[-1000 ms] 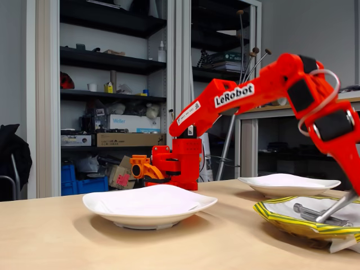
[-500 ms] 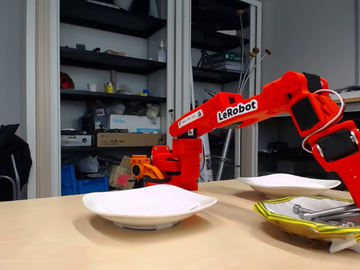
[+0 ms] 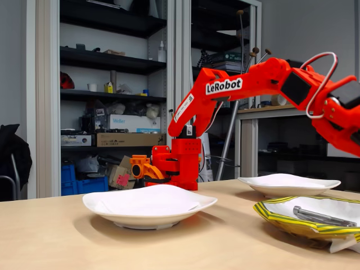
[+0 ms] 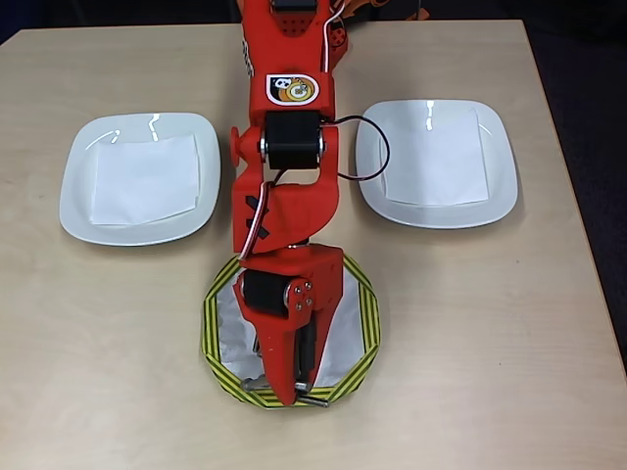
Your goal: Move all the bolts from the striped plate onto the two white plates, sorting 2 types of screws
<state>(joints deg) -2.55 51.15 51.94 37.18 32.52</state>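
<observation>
Where the arm (image 4: 284,294) hides them overhead, bolts (image 3: 320,216) plain.

Red arm (image 4: 287,245) over striped plate (image 4: 366,304); white plates (image 4: 140,178) flanking.

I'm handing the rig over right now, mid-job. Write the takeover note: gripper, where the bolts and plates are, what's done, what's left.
Gripper: above the near rim of the striped plate in the overhead view; the arm hides whether it is open or holding anything.
Bolts: a long bolt lies in the striped plate; the arm covers the rest of that plate from above.
Both white plates, left and right in the overhead view, hold only a white sheet.
Done: no bolts placed.
Left: move and sort all bolts.
</observation>
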